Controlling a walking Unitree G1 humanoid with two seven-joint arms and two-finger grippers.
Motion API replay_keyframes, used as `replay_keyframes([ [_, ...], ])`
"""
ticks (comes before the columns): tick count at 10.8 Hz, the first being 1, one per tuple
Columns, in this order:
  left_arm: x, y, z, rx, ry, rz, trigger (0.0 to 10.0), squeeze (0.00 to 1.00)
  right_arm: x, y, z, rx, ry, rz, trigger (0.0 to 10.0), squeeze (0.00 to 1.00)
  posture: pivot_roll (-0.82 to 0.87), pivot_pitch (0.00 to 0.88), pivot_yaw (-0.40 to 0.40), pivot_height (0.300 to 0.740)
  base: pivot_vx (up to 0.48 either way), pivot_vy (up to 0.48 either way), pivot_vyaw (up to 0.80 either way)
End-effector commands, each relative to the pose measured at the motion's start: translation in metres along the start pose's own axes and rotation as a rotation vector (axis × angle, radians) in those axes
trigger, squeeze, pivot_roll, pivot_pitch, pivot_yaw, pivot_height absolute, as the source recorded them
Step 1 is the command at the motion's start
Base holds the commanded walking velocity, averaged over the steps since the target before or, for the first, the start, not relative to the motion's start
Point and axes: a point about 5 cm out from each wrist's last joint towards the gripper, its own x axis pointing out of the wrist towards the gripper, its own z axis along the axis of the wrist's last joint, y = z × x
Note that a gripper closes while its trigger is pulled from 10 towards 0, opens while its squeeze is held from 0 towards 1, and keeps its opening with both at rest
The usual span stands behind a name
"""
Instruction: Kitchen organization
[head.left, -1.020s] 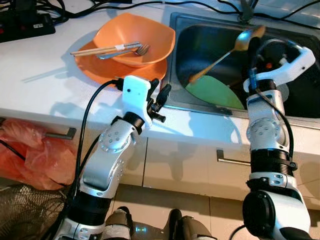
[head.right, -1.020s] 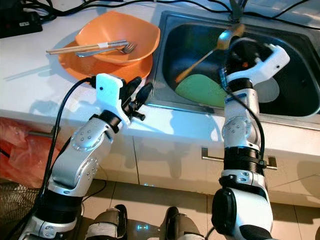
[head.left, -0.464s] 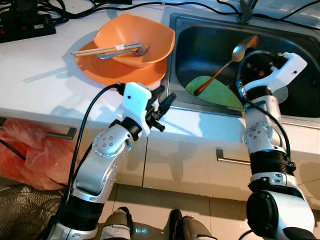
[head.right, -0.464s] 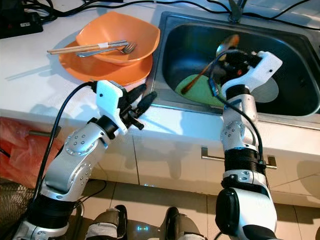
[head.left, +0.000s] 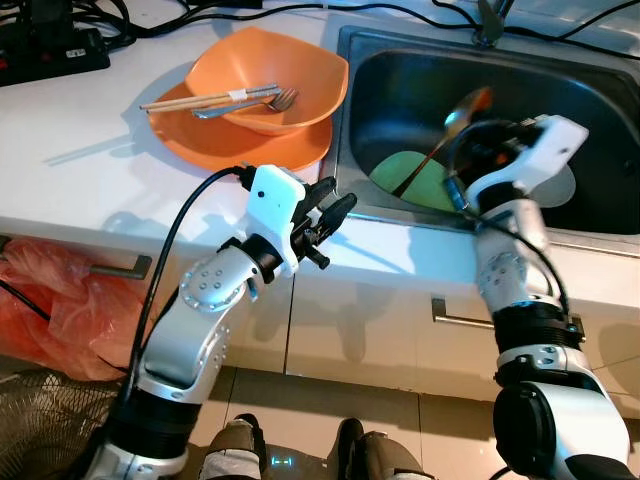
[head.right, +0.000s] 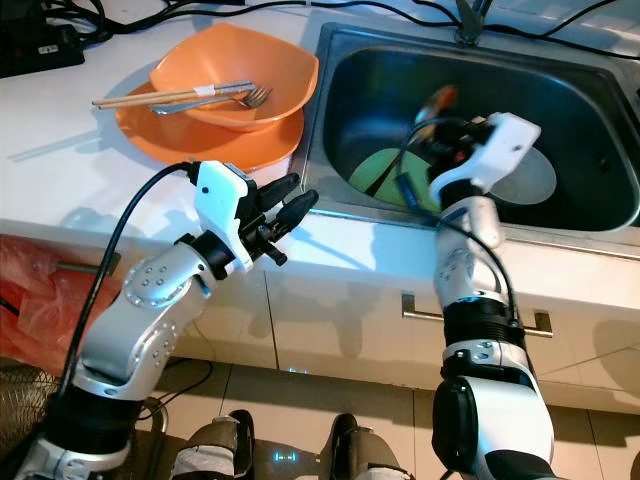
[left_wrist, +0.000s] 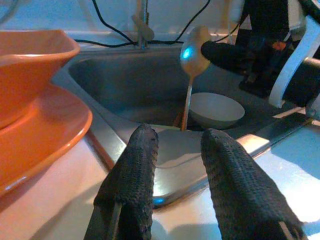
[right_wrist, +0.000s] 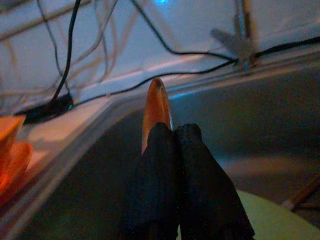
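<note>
Spoon (head.left: 455, 125) swung lower w/ right claw (right_wrist: 172, 145) clamping it, over sink (head.left: 560, 80).

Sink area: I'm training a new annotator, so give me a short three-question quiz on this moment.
1. True or false: the right gripper is shut on the spoon.
2. What lies in the orange bowl? A) chopsticks and a fork B) a knife C) a sponge
3. Fill in: the left gripper hovers open above the ___ edge.

Key: 1 true; 2 A; 3 countertop.
</note>
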Motion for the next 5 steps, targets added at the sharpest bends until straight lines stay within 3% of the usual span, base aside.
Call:
replay_keyframes([
  [1,0.0021,-0.0035,0.0022,0.011,0.008,-0.035,10.0,0.00,0.0001,-0.0012,0.0006,-0.040,-0.002,0.017,10.0,0.00,0.25,0.207,-0.083,0.740,0.000,0.000,0.00],
  [5,0.0043,-0.0009,0.0084,0.029,0.008,-0.051,10.0,0.00,0.0007,0.0079,-0.0075,-0.054,0.018,0.053,10.0,0.00,0.25,0.206,-0.080,0.740,0.000,0.000,0.00],
])
